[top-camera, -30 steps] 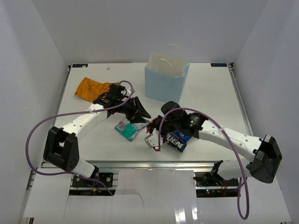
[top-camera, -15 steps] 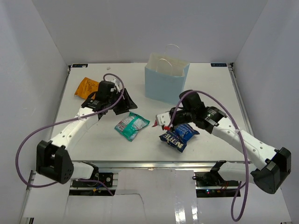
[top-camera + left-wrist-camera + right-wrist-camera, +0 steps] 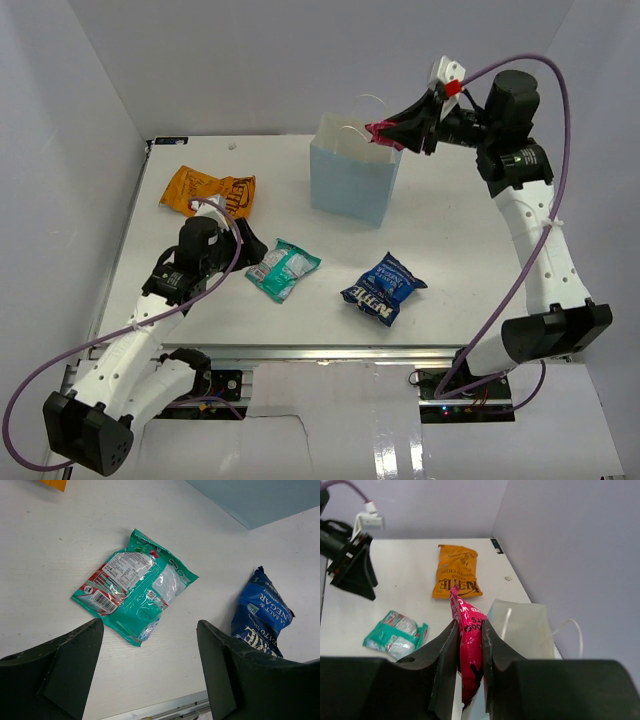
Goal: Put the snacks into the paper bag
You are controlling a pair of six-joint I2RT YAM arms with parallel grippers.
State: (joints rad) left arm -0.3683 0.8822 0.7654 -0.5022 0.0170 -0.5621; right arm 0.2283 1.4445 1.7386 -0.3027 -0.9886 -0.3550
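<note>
My right gripper [image 3: 392, 130] is shut on a small pink wrapper [image 3: 468, 640] and holds it high, over the right rim of the light blue paper bag [image 3: 352, 182], whose open mouth shows in the right wrist view [image 3: 520, 625]. My left gripper [image 3: 252, 245] is open and empty, well above the table just left of the teal-white pouch [image 3: 282, 268], which lies flat ahead of its jaws [image 3: 135, 587]. The blue chip bag [image 3: 383, 288] lies front centre [image 3: 260, 612]. The orange chip bag [image 3: 210, 191] lies back left [image 3: 456, 572].
The white table [image 3: 450, 230] is walled by white panels on three sides. A metal rail runs along its near edge [image 3: 170, 710]. Purple cables loop from both arms.
My right arm has lifted the pink wrapper from beside the blue chip bag up to above the paper bag. My left arm has moved to the left.
</note>
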